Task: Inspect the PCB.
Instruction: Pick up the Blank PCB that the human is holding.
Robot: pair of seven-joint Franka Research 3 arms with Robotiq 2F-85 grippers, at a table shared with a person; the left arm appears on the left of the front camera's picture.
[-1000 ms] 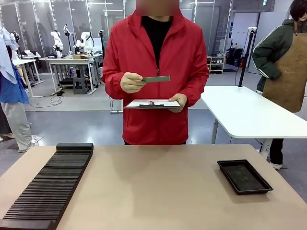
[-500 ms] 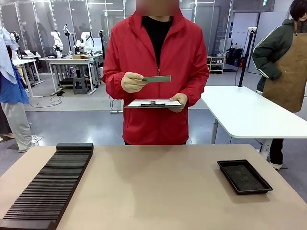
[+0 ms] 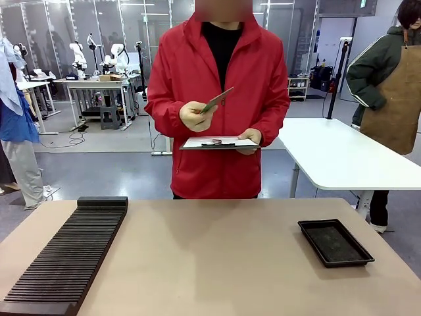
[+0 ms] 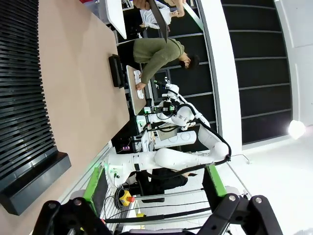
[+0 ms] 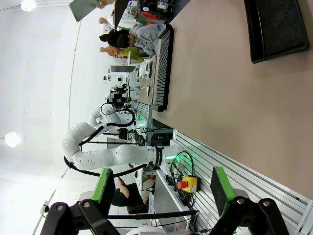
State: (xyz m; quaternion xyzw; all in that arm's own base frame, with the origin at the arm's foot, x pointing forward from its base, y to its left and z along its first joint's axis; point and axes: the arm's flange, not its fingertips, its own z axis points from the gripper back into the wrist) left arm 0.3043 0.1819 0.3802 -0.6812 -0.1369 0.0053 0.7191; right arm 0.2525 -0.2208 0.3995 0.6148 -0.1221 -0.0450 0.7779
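One hand (image 3: 195, 116) pinches the PCB (image 3: 218, 101), upper centre, tilted probably to expose one side for viewing, while the other hand (image 3: 250, 137) grips a clipboard (image 3: 217, 142) just below.

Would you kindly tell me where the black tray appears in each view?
Front view: the black tray lies at lower right.
Left wrist view: the tray is upper left of centre.
Right wrist view: the tray is at top right.
Shared landmark: the slotted black rack.
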